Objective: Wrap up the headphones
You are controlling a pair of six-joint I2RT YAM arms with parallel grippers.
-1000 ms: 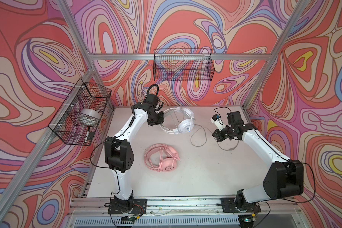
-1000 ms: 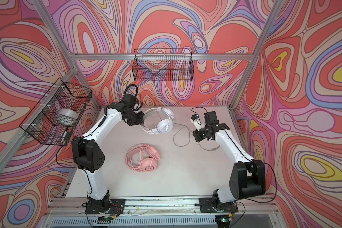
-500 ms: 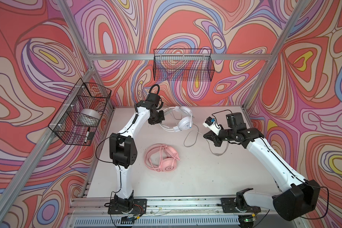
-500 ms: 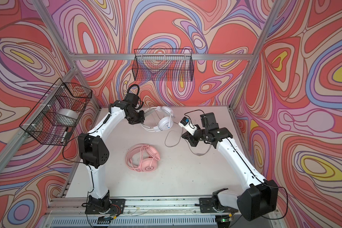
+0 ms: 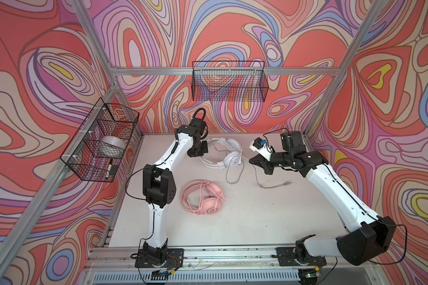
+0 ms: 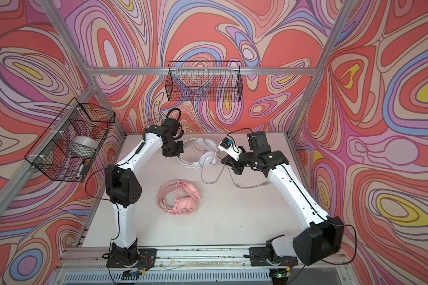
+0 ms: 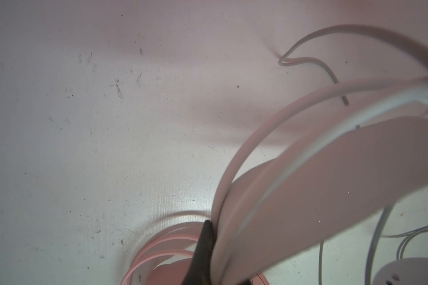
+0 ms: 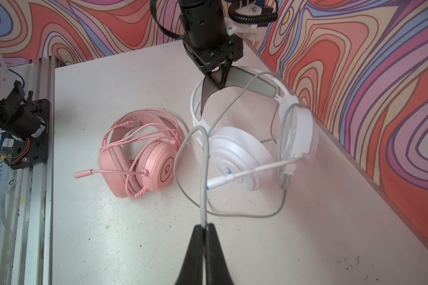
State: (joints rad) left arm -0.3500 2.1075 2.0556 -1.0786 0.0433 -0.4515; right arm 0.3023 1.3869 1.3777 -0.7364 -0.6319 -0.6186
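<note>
Now the right claw (image 8: 204,225), pinched shut on the thin grey cable (image 8: 202,177), has swung in towards the white round-cupped headset (image 8: 237,153) just ahead of it, whose headband (image 8: 256,85) the left claw (image 8: 213,84) stays clamped on: winding looks underway

Scuffed white tabletop (image 5: 257,222), pink headphones (image 5: 209,206) near middle, white headphones (image 5: 230,159) and grey cable (image 8: 245,217) farther back

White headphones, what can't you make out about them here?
- Left wrist view: the white headphones loom close and blurred, hiding most of the left gripper; its jaws are cut off by the frame edge.
- Right wrist view: the grey cable runs into the right gripper's shut jaws; beyond them it is hidden.
- Both top views: the cable's plug is too small to identify.
</note>
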